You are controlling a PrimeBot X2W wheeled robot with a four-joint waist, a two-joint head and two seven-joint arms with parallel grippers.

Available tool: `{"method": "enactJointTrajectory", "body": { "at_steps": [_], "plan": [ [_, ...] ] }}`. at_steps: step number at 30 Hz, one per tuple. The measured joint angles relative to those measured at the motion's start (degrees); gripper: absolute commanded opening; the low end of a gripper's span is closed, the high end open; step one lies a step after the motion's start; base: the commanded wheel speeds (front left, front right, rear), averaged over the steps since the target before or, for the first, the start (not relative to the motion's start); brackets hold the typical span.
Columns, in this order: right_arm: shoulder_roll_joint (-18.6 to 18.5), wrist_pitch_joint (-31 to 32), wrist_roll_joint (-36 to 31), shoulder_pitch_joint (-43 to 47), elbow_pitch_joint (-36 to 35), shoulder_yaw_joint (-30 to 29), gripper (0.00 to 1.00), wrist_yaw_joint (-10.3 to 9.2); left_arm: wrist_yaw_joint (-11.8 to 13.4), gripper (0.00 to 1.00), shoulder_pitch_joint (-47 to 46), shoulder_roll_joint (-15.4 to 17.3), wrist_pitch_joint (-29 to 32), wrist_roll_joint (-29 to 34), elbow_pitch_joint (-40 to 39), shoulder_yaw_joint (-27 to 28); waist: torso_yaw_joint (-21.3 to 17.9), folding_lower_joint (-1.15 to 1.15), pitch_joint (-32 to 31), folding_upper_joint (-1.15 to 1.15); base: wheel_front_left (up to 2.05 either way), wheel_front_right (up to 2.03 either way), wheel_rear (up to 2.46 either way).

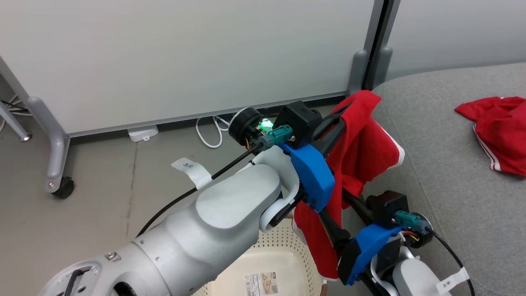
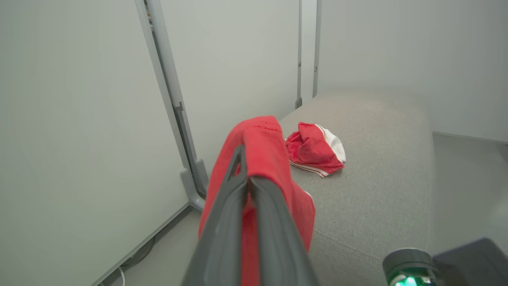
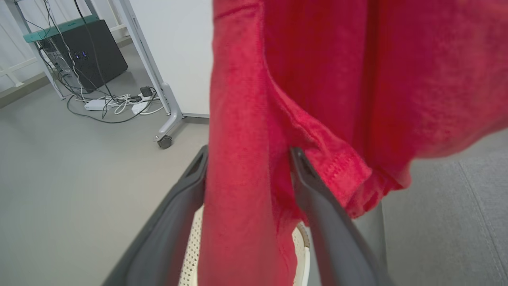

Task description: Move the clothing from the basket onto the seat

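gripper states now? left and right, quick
Left gripper: closed, holding the hanging red garment.
Right gripper: still open, closing around a bunched fold of the same garment.

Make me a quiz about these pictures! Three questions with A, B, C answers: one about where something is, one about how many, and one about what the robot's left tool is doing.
1. Where does the loose garment lie?
A) in a drawer
B) on a chair
C) on the grey seat

2. How many red garments are there?
A) two
B) four
C) five

3. What is the left tool doing?
A) open and empty
B) shut on the hanging garment
C) holding a cup

Answers:
1 C, it rests crumpled on the seat in the head and left wrist views.
2 A, one lies on the seat and one hangs at the left tool.
3 B, its fingers pinch red cloth in the left wrist view.
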Motion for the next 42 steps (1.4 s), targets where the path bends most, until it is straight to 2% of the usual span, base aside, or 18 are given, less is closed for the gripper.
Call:
{"method": "enactJointTrajectory", "body": {
  "at_steps": [1, 2, 20, 21, 23, 24, 25, 42],
  "plan": [
    [0.00, 0.09, 0.07, -0.13, 0.57, 0.04, 0.41, 0.00, 0.00, 0.00, -0.02, 0.01, 0.00, -0.19, -0.01, -0.07, 0.03, 0.00, -0.03, 0.00, 0.00, 0.00, 0.00],
    [0.00, 0.03, 0.02, -0.36, 1.20, 0.08, 0.00, 0.00, 0.00, 0.00, -0.04, 0.01, -0.01, -0.20, -0.02, -0.13, 0.06, 0.00, -0.05, 0.00, 0.00, 0.00, 0.00],
    [0.00, -0.99, 0.65, -1.40, 3.91, 0.89, 0.00, 0.00, 0.10, 0.00, -0.37, 0.01, -0.07, -0.60, 0.36, -0.59, -0.24, 0.00, -0.11, 0.00, 0.00, 0.00, 0.00],
    [0.00, -1.14, 0.65, -1.47, 3.97, 0.88, 0.00, 0.00, 0.16, 0.06, -0.37, 0.00, -0.07, -0.57, 0.41, -0.60, -0.26, 0.00, -0.11, 0.00, 0.00, 0.00, 0.00],
    [0.00, -1.25, 0.65, -1.54, 4.08, 0.83, 0.00, 0.00, 0.16, 0.45, -0.37, 0.00, -0.07, -0.53, 0.56, -0.62, -0.28, 0.00, -0.16, 0.00, 0.00, 0.00, 0.00],
    [0.00, -1.26, 0.66, -1.54, 4.14, 0.82, 0.00, 0.00, 0.16, 0.87, -0.37, 0.01, -0.07, -0.52, 0.64, -0.62, -0.29, 0.00, -0.19, 0.00, 0.00, 0.00, 0.00],
    [0.00, -1.27, 0.68, -1.54, 4.20, 0.82, 0.00, 0.00, 0.16, 1.00, -0.37, 0.00, -0.04, -0.49, 0.73, -0.63, -0.30, 0.00, -0.24, 0.00, 0.00, 0.00, 0.00],
    [0.00, -1.77, 1.15, -1.37, 4.14, 0.19, 0.00, 0.00, -0.03, 1.00, 2.76, -0.01, -0.14, -0.19, 4.07, -0.65, -0.34, 0.00, -0.82, 0.00, 0.00, 0.00, 0.00]
  ]
}}
